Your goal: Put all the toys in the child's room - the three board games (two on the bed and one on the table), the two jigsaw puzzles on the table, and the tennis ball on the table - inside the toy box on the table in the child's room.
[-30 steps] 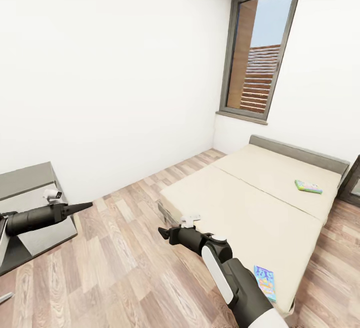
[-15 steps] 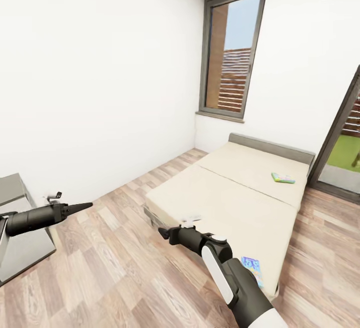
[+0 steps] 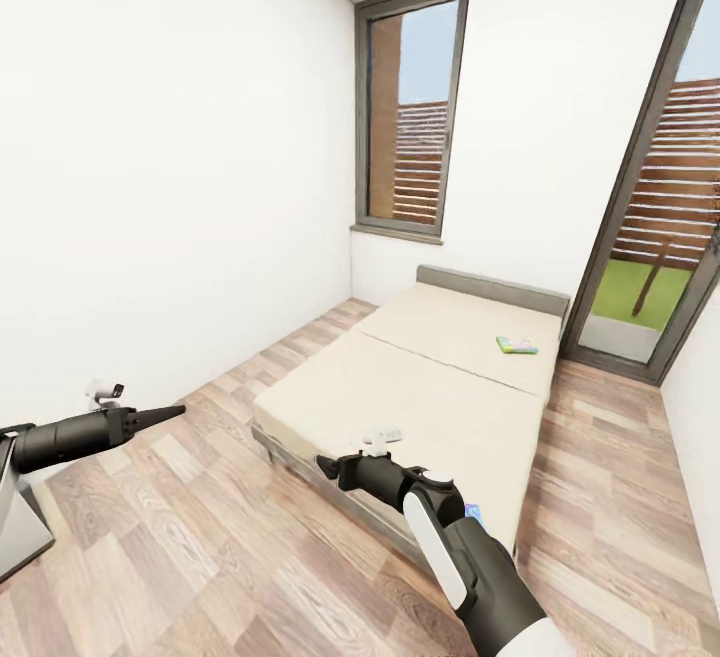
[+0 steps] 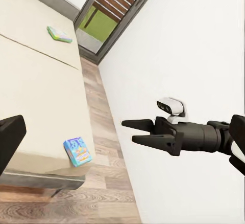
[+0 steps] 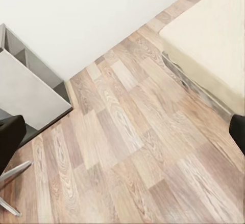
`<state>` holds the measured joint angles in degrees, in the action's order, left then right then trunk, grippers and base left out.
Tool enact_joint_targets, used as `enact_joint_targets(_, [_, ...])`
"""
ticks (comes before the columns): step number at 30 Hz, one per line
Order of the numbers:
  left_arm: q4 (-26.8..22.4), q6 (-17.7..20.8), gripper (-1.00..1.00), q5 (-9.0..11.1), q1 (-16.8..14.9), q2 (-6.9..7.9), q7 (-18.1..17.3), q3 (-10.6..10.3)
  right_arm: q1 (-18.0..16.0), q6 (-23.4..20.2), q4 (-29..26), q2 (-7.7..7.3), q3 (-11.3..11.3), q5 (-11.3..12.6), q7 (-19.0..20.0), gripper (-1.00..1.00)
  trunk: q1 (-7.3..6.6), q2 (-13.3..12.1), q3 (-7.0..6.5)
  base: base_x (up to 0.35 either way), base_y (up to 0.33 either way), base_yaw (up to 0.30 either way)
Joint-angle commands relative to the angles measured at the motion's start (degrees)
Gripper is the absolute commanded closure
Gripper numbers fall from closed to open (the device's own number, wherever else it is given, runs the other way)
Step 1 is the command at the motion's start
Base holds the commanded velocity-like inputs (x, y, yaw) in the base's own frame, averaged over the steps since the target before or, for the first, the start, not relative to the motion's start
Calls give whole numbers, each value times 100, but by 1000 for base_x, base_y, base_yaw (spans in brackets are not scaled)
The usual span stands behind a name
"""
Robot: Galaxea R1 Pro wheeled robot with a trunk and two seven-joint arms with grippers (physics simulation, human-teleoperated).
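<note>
The bed [image 3: 430, 387] with its beige mattress and grey headboard stands ahead on the right. A green-edged board game [image 3: 517, 345] lies near the headboard, also in the left wrist view [image 4: 59, 34]. A blue board game [image 4: 77, 151] lies at the bed's near corner; in the head view [image 3: 473, 513] it is mostly hidden behind my right arm. My right gripper [image 3: 325, 466] hangs open over the floor before the bed, and shows in the left wrist view [image 4: 128, 132]. My left gripper [image 3: 165, 412] is open and empty, out at the left.
A low grey cabinet [image 3: 14, 537] sits at the left edge, seen too in the right wrist view [image 5: 30, 96]. A tall window [image 3: 405, 127] and a glass door [image 3: 650, 237] are in the far walls. Wood-plank floor [image 3: 250, 537] lies open between me and the bed.
The camera has turned right: bed and window slid left in the picture, the glass door came into view, the cabinet nearly left it. Both arms hold the same pose.
</note>
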<state>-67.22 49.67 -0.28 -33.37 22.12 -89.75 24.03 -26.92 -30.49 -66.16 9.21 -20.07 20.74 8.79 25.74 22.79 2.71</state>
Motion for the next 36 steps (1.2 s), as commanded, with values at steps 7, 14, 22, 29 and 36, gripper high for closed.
enact_joint_targets(7, [-2,61,-100,-4,-3,3,-25,2,-6,-27,-3,2,3,9,9,-100,4,13,-6,0,0,-281])
enact_joint_targets(14, [-2,61,-100,-7,-3,-2,-25,-2,-6,-27,-3,2,3,9,9,-100,4,13,-25,0,0,-281])
enact_joint_targets(22, [-2,61,-100,-8,-3,2,-25,-3,-6,-27,-3,2,3,9,9,-100,4,13,-48,0,0,-280])
enact_joint_targets(29, [-5,61,-100,-8,-3,-7,-25,-10,-6,-27,-7,2,3,9,9,-100,4,13,-67,0,56,-280])
enact_joint_targets(36, [-5,63,-100,-1,-3,-37,-25,-38,-6,-33,-33,0,3,8,9,-100,4,13,-87,0,167,-280])
